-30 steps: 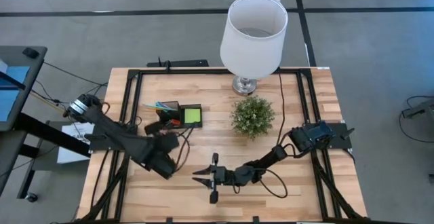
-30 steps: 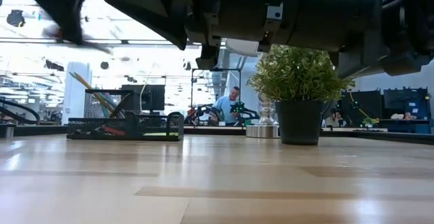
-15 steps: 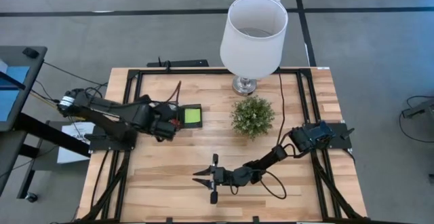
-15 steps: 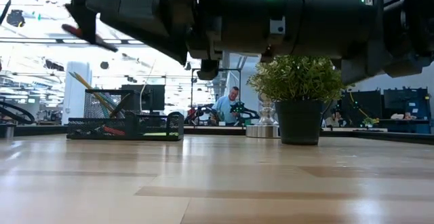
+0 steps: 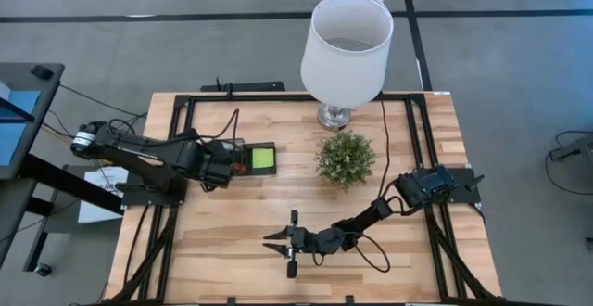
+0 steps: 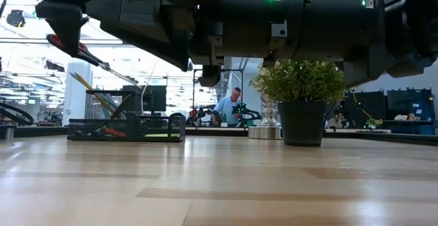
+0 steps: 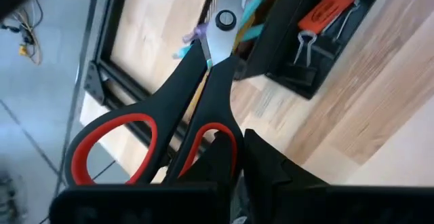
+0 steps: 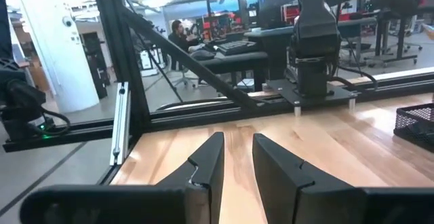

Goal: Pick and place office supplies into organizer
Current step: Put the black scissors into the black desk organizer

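Note:
Black scissors with red-lined handle loops (image 7: 203, 81) hang in the air, with my left gripper (image 7: 234, 149) shut on them. They sit just above the black mesh organizer (image 5: 248, 146) at the table's far left. Their closed blades slant down toward the tall pen compartment, which holds teal pens (image 7: 254, 13). The low tray holds a lime-green sticky pad (image 5: 263, 159) and an orange clip (image 7: 325, 10). In the low view the scissors (image 6: 85, 51) hang above the organizer (image 6: 126, 127). My right gripper (image 5: 285, 243) lies low near the table's front middle, open with nothing between its fingers. My left gripper pinches the scissors at one handle loop (image 7: 215, 139), on the side nearer the blades' pivot. The fingers come from above, slanting down. The scissors are lifted clear, blades closed, tips pointing down and away from the gripper toward the pen compartment.
A green potted plant (image 5: 346, 158) stands at the table's middle right. A white-shaded lamp (image 5: 346, 46) stands behind it at the far edge. Black frame rails (image 5: 176, 111) run along the table's sides. Bare wood lies between the organizer and my right gripper.
My left gripper has carried the scissors from the table's near left toward the far edge, ending over the organizer. It has tipped so that the blades slant down more steeply toward the pen compartment. The gripper has stayed shut on the scissors.

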{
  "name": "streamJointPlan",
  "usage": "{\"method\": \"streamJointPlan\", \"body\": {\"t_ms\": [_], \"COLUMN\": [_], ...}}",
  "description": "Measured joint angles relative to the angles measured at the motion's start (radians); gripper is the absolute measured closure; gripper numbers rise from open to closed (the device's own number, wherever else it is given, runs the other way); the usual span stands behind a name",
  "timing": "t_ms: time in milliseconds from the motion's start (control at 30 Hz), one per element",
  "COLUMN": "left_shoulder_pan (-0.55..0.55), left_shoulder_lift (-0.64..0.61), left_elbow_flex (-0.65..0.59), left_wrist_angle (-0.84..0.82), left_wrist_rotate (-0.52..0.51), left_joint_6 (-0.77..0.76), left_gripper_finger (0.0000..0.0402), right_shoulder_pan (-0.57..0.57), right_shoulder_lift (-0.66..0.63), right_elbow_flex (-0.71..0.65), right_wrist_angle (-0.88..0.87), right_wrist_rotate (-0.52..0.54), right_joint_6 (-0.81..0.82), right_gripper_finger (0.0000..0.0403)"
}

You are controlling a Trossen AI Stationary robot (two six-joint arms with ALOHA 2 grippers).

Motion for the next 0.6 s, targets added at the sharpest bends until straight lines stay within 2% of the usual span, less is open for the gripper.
{"method": "streamJointPlan", "body": {"t_ms": [167, 367, 600], "left_shoulder_pan": [-0.001, -0.006, 0.021], "left_shoulder_lift": [-0.051, -0.12, -0.102], "left_elbow_flex": [-0.005, -0.005, -0.01], "left_wrist_angle": [0.0, 0.0, 0.003], "left_wrist_rotate": [0.058, 0.077, 0.109], "left_joint_6": [0.004, -0.002, 0.009], "left_gripper_finger": [0.0396, 0.0396, 0.0396], "right_shoulder_pan": [0.0, 0.004, 0.004], "right_shoulder_lift": [0.0, 0.0, 0.0], "right_elbow_flex": [0.0, 0.0, 0.0], "right_wrist_angle": [-0.006, -0.018, -0.017], "right_wrist_rotate": [0.0, 0.001, 0.0], "right_joint_6": [0.001, 0.003, 0.004], "right_gripper_finger": [0.033, 0.033, 0.033]}}
